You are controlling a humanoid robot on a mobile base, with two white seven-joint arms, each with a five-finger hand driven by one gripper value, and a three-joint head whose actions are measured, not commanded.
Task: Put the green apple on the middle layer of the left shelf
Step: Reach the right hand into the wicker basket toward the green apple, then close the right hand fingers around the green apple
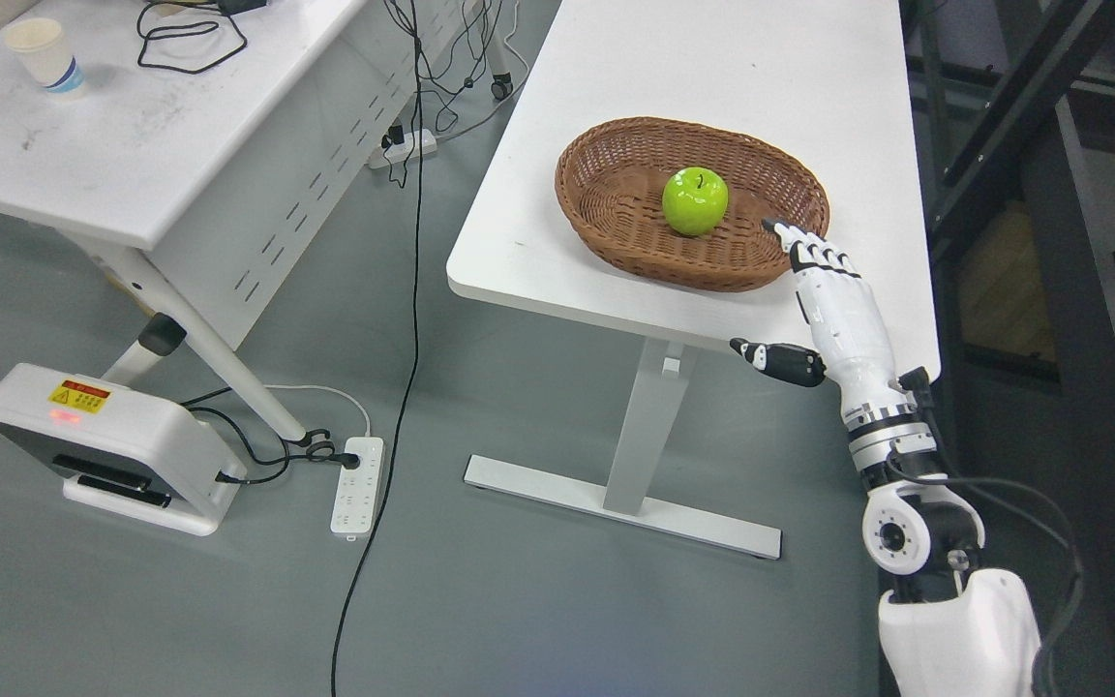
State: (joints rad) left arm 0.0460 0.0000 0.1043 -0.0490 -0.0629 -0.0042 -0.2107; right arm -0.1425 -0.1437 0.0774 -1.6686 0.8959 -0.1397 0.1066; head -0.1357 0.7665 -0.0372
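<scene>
A green apple [695, 200] sits upright in the middle of a brown wicker basket [616, 155] on a white table [712, 58]. My right hand [814, 290] reaches up from the lower right. Its fingers [809, 250] are stretched out over the basket's near right rim, thumb spread to the left, holding nothing. The fingertips are a short way right of the apple and do not touch it. No shelf layer is clearly in view. The left arm is not in view.
A dark metal frame [1022, 116] stands right of the table. A second white table [132, 136] at left holds a paper cup [43, 56] and cables. A white device [103, 445], a power strip [356, 484] and cables lie on the grey floor.
</scene>
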